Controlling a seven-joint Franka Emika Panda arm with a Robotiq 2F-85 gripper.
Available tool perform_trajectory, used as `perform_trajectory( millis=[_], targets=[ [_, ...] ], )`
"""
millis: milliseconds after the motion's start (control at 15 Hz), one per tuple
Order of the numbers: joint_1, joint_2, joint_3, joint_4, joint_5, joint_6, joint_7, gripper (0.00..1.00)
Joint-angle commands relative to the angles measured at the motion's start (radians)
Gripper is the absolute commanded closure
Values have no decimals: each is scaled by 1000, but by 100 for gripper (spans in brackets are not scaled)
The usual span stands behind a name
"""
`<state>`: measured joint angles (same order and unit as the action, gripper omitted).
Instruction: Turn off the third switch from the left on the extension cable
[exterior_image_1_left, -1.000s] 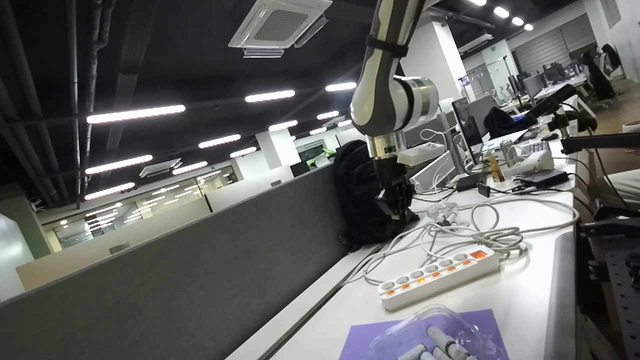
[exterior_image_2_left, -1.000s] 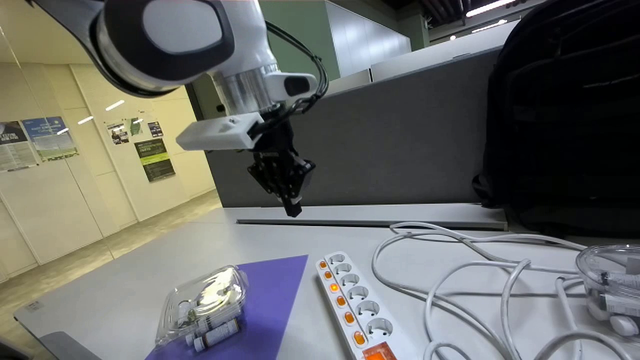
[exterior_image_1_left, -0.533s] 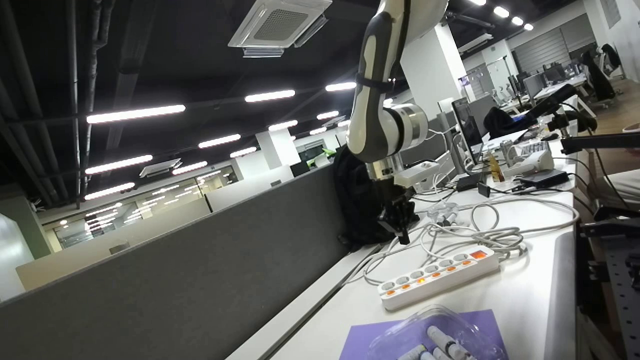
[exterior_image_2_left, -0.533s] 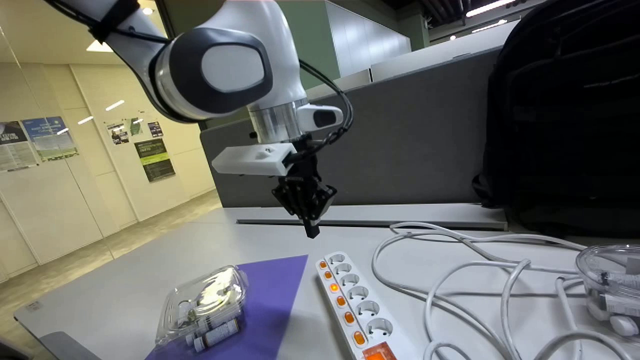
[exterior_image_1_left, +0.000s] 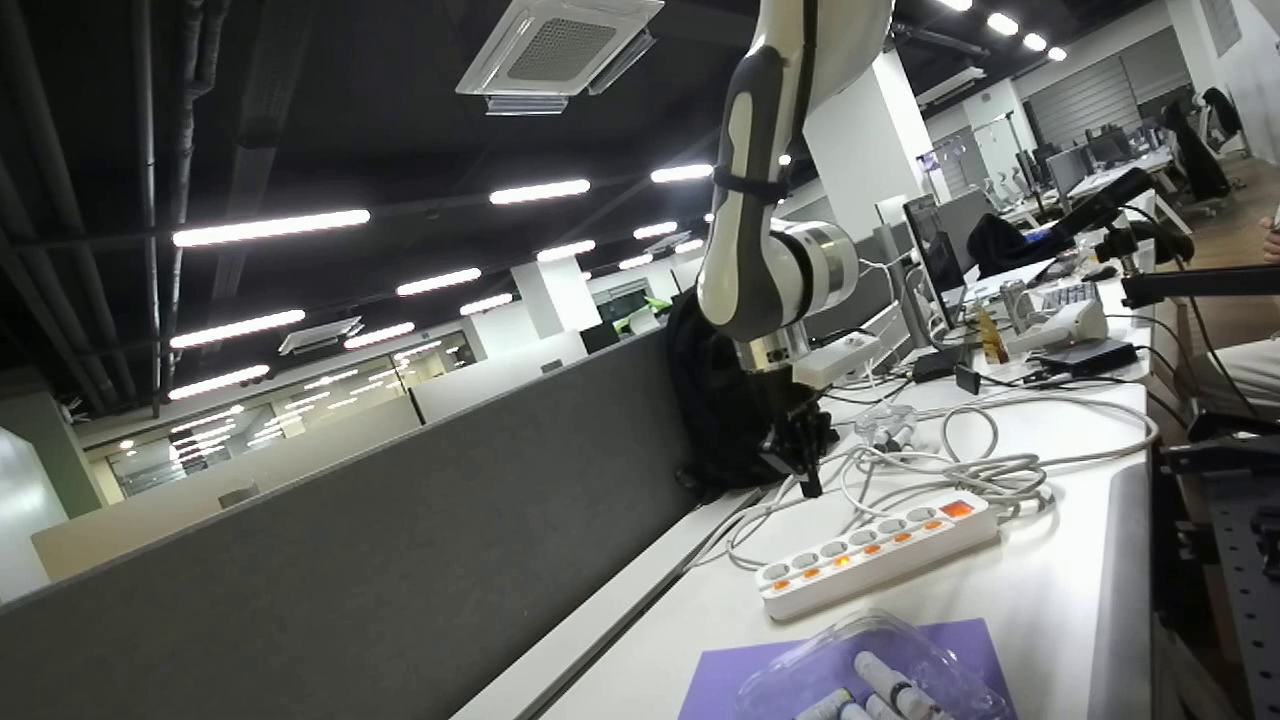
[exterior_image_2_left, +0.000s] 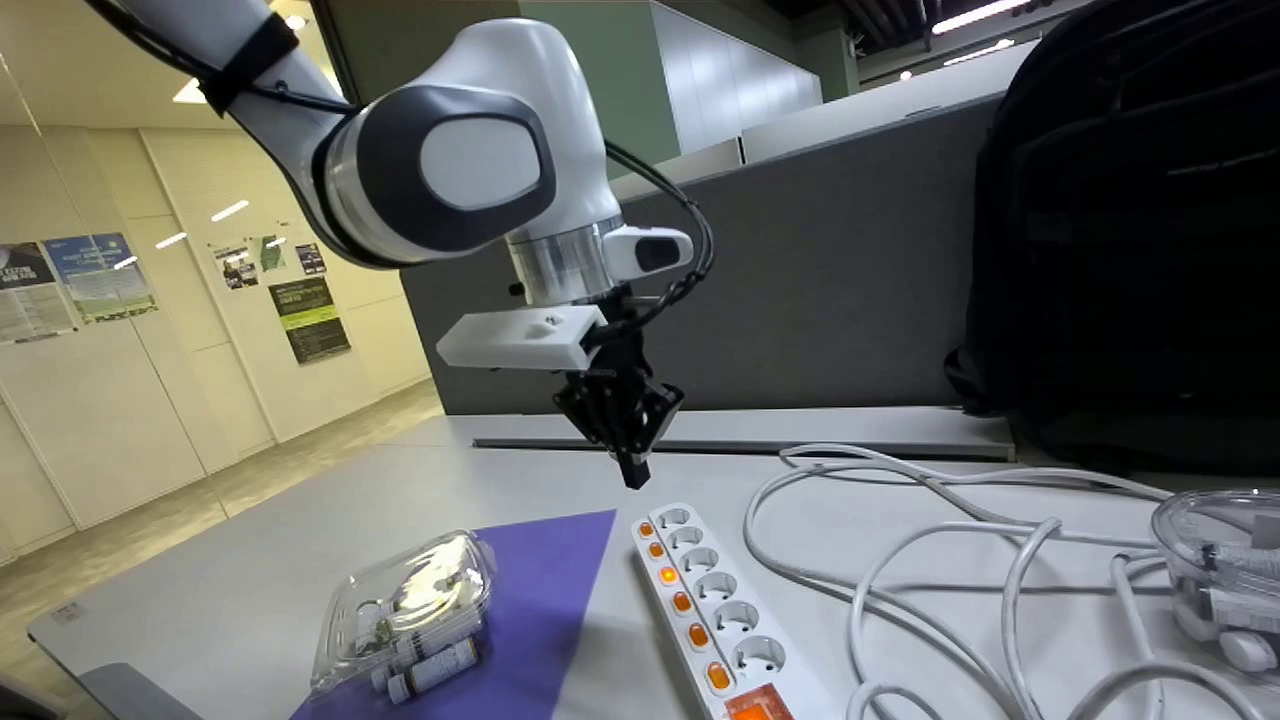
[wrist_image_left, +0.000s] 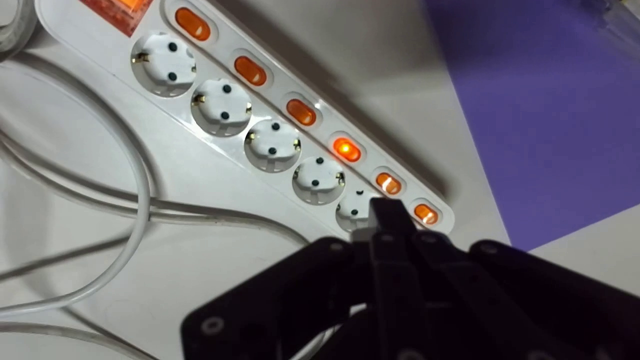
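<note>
Over the last second the black two-fingered end effector (exterior_image_2_left: 635, 473) has been lowered and brought nearer the long white plastic extension strip (exterior_image_2_left: 710, 608), which is laid on the smooth white bench (exterior_image_2_left: 400, 490); the end effector is clenched, with nothing held; the glowing orange oval switch (exterior_image_1_left: 841, 562), third from the left in an exterior view, is lit and untouched; only the approach is judged advanced, the press being still to be made.

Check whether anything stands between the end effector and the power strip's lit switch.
Nothing visible does. In the wrist view, the lit switch shows uncovered ahead of the end effector; the white cable lies beside the power strip, on its socket side.
</note>
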<state>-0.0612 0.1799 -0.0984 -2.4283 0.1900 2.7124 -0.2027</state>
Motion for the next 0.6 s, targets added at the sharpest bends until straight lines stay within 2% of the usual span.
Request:
perform_trajectory(
  millis=[0, 267, 533],
  targets=[
    [-15, 10, 17, -55, -49, 112, 21, 100],
    [-19, 43, 20, -87, -71, 210, 39, 100],
    [-38, 79, 36, -83, -64, 233, 46, 100]
  ],
)
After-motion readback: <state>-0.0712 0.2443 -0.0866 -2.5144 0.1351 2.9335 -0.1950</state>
